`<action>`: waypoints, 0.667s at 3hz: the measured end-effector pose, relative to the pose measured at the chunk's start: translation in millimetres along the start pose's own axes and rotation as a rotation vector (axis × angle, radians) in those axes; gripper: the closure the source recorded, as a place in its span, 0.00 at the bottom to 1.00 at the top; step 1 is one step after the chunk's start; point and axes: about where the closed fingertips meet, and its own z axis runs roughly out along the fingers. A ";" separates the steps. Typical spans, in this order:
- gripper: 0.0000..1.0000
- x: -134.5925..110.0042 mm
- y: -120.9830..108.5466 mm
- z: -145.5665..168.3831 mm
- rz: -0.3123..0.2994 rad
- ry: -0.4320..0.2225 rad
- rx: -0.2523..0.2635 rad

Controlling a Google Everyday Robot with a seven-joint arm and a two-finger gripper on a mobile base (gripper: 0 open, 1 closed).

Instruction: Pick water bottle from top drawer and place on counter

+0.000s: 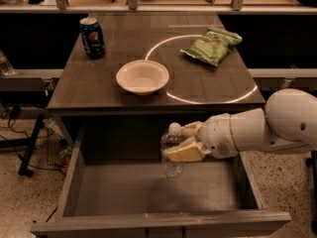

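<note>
The water bottle (172, 158), clear with a white cap, is upright and held above the floor of the open top drawer (148, 224). My gripper (185, 142) reaches in from the right on a white arm and is shut on the bottle's upper body, cream fingers (184, 151) on either side. The bottle's cap sits just below the front edge of the counter (99, 86), a dark wood tabletop with a bright ring (208, 99) marked on it.
On the counter stand a white bowl (142, 76) near the front, a dark blue soda can (92, 37) at the back left and a green chip bag (211, 46) at the back right. Drawer side walls flank the bottle. A glass rail runs along the back.
</note>
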 end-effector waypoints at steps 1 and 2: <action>1.00 -5.3 -1.0 -8.3 -0.003 -0.005 0.017; 1.00 -26.5 -6.3 -42.1 -0.019 -0.024 0.087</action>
